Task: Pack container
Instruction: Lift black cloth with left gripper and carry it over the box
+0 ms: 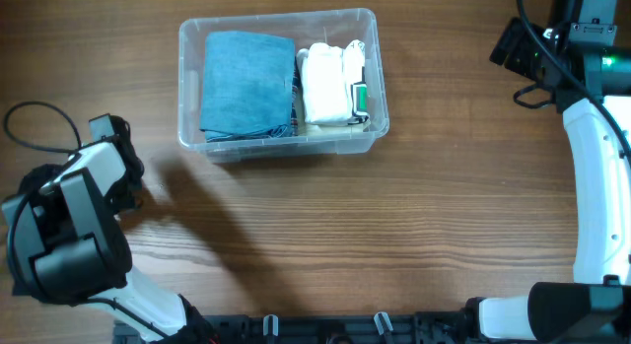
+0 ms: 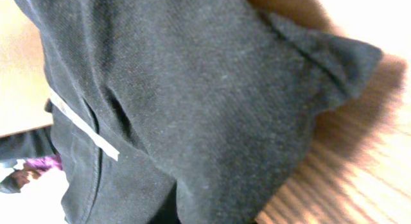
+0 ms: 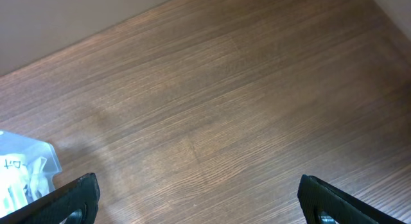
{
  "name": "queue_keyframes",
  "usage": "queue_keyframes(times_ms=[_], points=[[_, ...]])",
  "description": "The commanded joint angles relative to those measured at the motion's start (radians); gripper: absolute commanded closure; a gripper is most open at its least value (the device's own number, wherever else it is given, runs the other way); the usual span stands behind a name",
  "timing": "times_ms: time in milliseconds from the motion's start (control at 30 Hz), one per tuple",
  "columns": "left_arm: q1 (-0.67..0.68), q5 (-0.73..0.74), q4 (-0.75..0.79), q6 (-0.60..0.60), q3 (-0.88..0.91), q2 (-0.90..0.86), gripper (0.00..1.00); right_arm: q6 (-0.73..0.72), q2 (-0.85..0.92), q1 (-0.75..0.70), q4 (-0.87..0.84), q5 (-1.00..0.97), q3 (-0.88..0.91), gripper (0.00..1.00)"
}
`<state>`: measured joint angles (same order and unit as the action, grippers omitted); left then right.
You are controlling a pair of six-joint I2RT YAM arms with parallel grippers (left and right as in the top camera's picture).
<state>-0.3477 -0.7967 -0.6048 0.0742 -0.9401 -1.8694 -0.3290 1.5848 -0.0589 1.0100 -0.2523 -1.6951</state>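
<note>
Container (image 1: 276,19), upper centre, holds blue cloth (image 1: 246,85) at left and white items (image 1: 327,83) at right. Right gripper (image 3: 198,185): jaws wide apart, empty, above table (image 3: 225,89). Left gripper (image 1: 123,176): jaws nearly shut on dark fabric (image 2: 192,102), which fills its view.

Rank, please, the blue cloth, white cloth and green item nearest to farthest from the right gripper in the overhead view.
From the right gripper:
1. Green item, right end of container.
2. White cloth, right half.
3. Blue cloth, left half.

Container (image 1: 279,19): clear, glossy plastic. Blue cloth (image 1: 246,85): soft, matt weave. White cloth (image 1: 325,83): matt. Table (image 1: 394,236): smooth wood grain, low sheen. Dark cloth (image 2: 192,108): fine-textured, matt.
</note>
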Motion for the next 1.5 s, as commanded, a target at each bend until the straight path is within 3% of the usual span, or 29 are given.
queue_keyframes(times_ms=[0, 100, 200, 333, 400, 500, 667, 900, 1033, 1300, 1467], points=[[0.092, 0.040, 0.023, -0.003, 0.011, -0.016, 0.96, -0.012, -0.011, 0.000, 0.000, -0.016, -0.012, 0.00], [0.182, 0.040, 0.042, -0.004, 0.005, -0.016, 0.96, -0.012, -0.011, 0.000, 0.000, -0.016, -0.012, 0.00], [0.206, 0.053, -0.003, -0.132, -0.051, -0.011, 0.96, -0.012, -0.011, 0.000, 0.000, -0.016, -0.012, 0.00], [0.171, 0.309, -0.225, -0.317, -0.275, 0.019, 0.96, -0.012, -0.011, 0.000, 0.000, -0.016, -0.012, 0.00], [0.158, 0.446, -0.344, -0.349, -0.410, 0.032, 0.96, -0.012, -0.011, 0.000, 0.000, -0.016, -0.012, 0.00], [0.148, 0.628, -0.562, -0.348, -0.649, 0.034, 0.96, -0.012, -0.011, 0.000, 0.000, -0.016, -0.012, 0.00], [0.150, 0.772, -0.858, -0.319, -0.924, 0.064, 0.96, -0.012, -0.011, 0.000, 0.000, -0.016, -0.012, 0.00], [0.185, 0.856, -0.873, -0.314, -0.929, 0.298, 0.96, -0.011, -0.011, 0.000, 0.000, -0.016, -0.012, 0.00], [0.335, 0.860, -0.841, -0.327, -0.929, 0.443, 0.96, -0.012, -0.011, 0.000, 0.000, -0.016, -0.012, 0.00], [0.676, 0.859, -0.638, -0.401, -0.929, 0.422, 0.96, -0.012, -0.011, 0.000, 0.000, -0.016, -0.012, 0.00], [0.769, 0.860, -0.488, -0.423, -0.929, 0.379, 0.96, -0.012, -0.011, 0.000, 0.000, -0.016, -0.012, 0.00]])
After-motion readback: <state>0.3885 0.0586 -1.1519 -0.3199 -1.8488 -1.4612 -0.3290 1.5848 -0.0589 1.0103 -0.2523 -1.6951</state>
